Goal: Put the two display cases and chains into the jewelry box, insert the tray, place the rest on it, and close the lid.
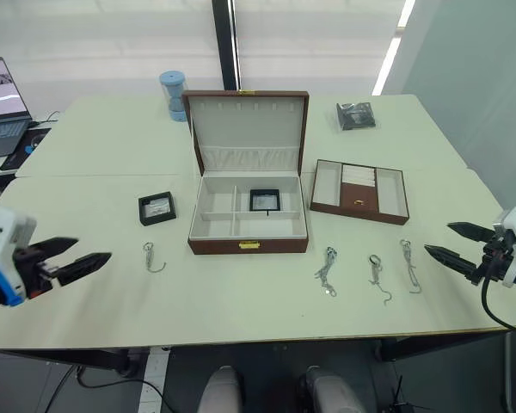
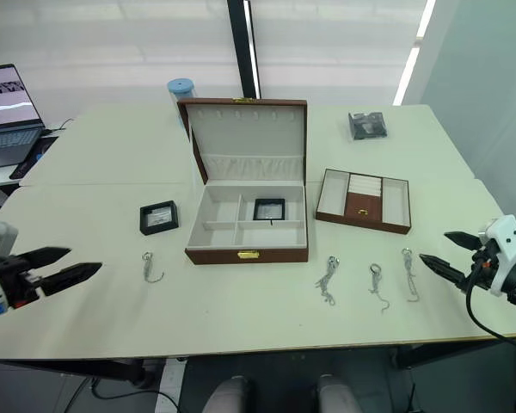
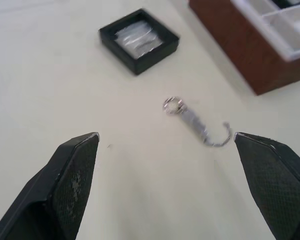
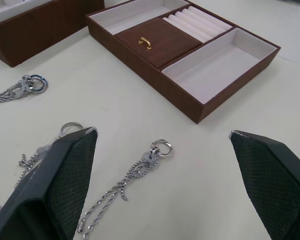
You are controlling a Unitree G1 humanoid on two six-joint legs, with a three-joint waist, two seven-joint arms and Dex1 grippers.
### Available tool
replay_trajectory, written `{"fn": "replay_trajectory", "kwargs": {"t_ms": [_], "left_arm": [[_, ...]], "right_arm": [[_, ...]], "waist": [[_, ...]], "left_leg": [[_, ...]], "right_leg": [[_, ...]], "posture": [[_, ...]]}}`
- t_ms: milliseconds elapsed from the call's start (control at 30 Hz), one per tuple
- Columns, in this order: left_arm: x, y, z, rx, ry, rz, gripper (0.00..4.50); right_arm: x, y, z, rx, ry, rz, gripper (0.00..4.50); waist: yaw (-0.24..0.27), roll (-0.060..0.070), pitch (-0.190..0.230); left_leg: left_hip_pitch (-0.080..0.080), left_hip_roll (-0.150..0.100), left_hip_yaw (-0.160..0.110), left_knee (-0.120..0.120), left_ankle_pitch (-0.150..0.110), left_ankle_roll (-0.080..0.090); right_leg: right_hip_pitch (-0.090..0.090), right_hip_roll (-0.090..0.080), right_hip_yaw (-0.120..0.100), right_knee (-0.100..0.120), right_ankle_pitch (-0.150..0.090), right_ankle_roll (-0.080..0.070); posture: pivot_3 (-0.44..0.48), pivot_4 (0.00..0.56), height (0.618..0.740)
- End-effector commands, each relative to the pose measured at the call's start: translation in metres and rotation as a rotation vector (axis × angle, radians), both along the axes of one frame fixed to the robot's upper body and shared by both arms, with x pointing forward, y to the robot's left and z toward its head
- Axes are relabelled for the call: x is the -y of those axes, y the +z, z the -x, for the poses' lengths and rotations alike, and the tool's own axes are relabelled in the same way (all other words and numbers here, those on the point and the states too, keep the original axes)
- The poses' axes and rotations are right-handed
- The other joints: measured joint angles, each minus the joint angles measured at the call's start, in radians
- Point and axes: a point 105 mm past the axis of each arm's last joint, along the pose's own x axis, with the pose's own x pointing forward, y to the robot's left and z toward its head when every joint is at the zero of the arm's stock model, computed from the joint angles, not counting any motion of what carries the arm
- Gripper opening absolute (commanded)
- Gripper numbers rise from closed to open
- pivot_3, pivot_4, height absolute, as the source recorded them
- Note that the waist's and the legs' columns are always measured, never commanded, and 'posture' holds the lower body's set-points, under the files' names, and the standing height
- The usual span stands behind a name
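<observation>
Jewelry box [image 1: 248,224] stands open at the middle of the pale table [image 1: 241,301], its lid [image 1: 246,129] raised upright at the back, cream lining and a gathered pocket facing forward, the gold clasp on the front wall. One display case [image 1: 264,200] lies inside it, in a rear compartment right of centre; the other display case [image 1: 157,207] sits on the table well to the left of the box. Just in front of that outside case lies a single chain [image 1: 152,256] with a ring at one end and a hook at the other. On the right of the box rests the tray [image 1: 359,191], slightly angled, with its brown centre panel and small gold knob. In front of the tray three more chains lie side by side on the table: a bunched one [image 1: 327,270], a hooked one [image 1: 377,277] and a straighter one [image 1: 409,263]. The left gripper [image 1: 69,260] hovers near the table's left edge, fingers spread wide and holding nothing, aimed toward the single chain. The right gripper [image 1: 458,241] hovers at the right edge, likewise spread wide and empty. A dark crinkly packet [image 1: 356,114] and a blue cylinder [image 1: 173,95] sit at the far side
</observation>
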Motion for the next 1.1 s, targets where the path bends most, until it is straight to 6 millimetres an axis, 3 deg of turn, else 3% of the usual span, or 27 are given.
{"fn": "replay_trajectory", "kwargs": {"t_ms": [33, 167, 333, 1100], "left_arm": [[-0.019, 0.02, 0.007, 0.104, 0.083, -0.092, 4.47], [-0.034, 0.013, 0.013, 0.113, 0.162, -0.138, 4.47], [-0.038, 0.008, 0.012, 0.134, 0.195, -0.139, 4.47], [-0.024, 0.007, 0.002, 0.159, 0.166, -0.122, 4.47]], "right_arm": [[0.003, 0.012, -0.003, 0.042, 0.006, 0.028, 4.5], [0.003, 0.009, -0.005, 0.039, 0.006, 0.03, 4.5], [0.003, 0.008, -0.007, 0.042, 0.008, 0.036, 4.5], [-0.008, 0.005, -0.007, 0.044, 0.041, 0.021, 4.5]], "waist": [[0.002, 0.0, 0.0], [0.001, 0.0, 0.0], [0.0, 0.0, 0.0], [0.0, 0.0, 0.0]], "left_leg": [[0.0, 0.0, 0.0, 0.0, 0.0, 0.0], [0.001, 0.001, 0.001, 0.0, 0.0, 0.0], [0.001, 0.002, 0.002, -0.001, 0.0, 0.0], [0.002, 0.003, 0.004, -0.001, -0.001, -0.001]], "right_leg": [[0.0, 0.0, -0.001, 0.0, 0.0, 0.0], [0.0, 0.0, 0.0, 0.0, 0.0, 0.0], [0.0, 0.001, 0.001, 0.0, 0.0, 0.0], [0.0, 0.002, 0.002, 0.0, 0.0, 0.0]], "posture": [[0.0, 0.15, 0.74], [0.0, 0.15, 0.74], [0.0, 0.15, 0.74], [0.0, 0.15, 0.74]]}}
